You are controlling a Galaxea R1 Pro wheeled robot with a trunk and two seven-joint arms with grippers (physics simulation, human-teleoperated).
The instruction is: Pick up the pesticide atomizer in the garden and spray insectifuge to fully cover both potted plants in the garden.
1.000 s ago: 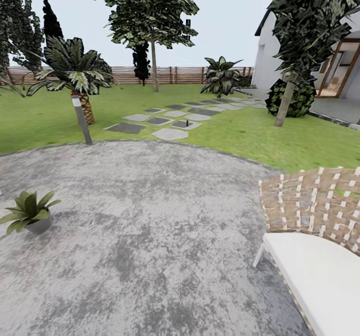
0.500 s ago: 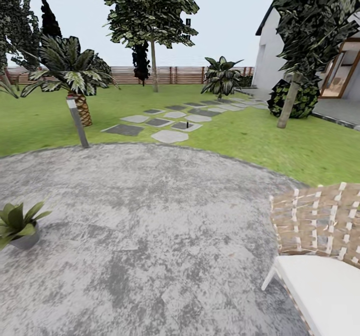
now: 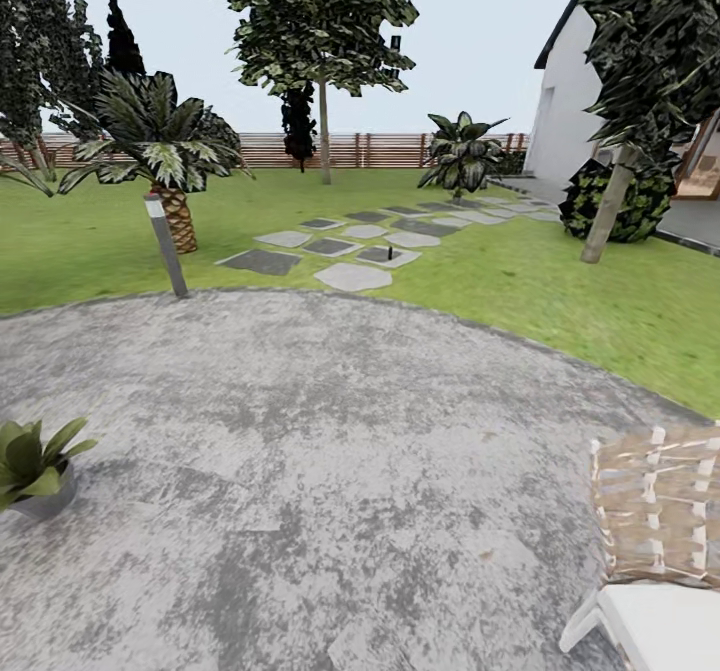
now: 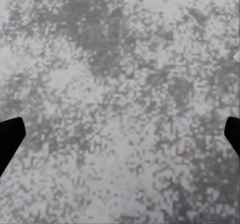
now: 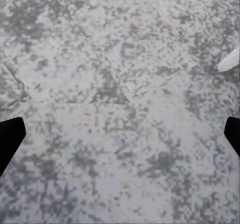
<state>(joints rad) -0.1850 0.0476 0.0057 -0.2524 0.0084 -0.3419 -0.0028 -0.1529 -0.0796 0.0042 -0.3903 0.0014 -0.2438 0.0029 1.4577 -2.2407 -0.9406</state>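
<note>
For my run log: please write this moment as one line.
phase: driving on patio | atomizer far on stepping stone | potted plant left | left gripper open | right gripper open

The patio (image 3: 330,451) lies open through its middle toward the stepping stones (image 3: 350,251), with a potted plant (image 3: 35,466) at its left edge, a chair (image 3: 655,541) at right and a post (image 3: 166,246) at its far rim.

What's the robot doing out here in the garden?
It is out on the round grey patio, holding nothing. Both end effectors, left and right, are open above the bare paving. One potted plant sits on the patio at the left. Far ahead, a small dark bottle, probably the pesticide atomizer, stands on a stepping stone in the lawn. A woven chair is at the right.
</note>
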